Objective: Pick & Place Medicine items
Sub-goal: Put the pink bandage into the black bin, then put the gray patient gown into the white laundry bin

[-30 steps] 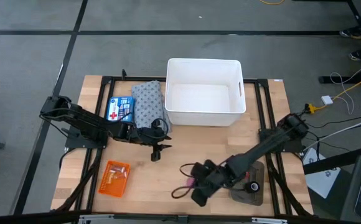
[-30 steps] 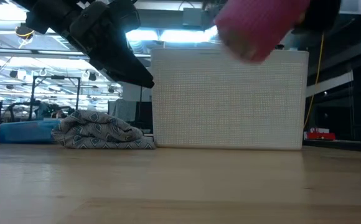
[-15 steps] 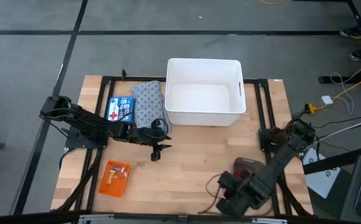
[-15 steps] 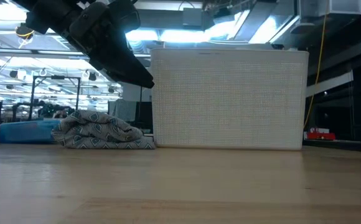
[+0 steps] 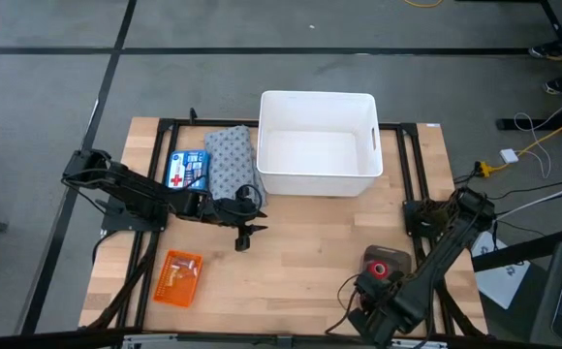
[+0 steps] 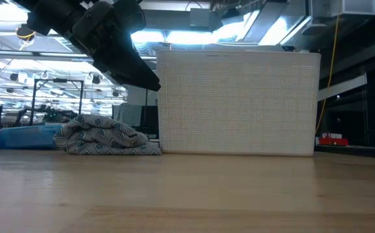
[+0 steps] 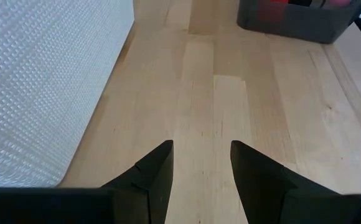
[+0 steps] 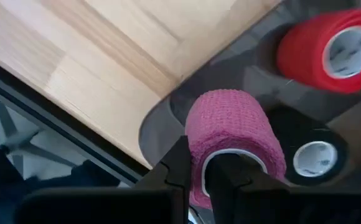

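Wooden table [image 5: 291, 252], blue box [image 5: 187, 169] behind open left pincer [image 5: 243, 239], right pincer [image 8: 195, 177] clamping pink roll [image 8: 233, 134]

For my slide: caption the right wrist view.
Right tool shut on pink roll above grey tray holding red roll.

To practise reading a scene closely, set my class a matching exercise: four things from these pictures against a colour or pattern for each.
Things:
1. bin
2. bandage roll held by the right gripper
3. cloth
4. flat box

Colours:
A. grey patterned
B. blue with a red cross
C. white
D. pink

Pairs: 1-C, 2-D, 3-A, 4-B
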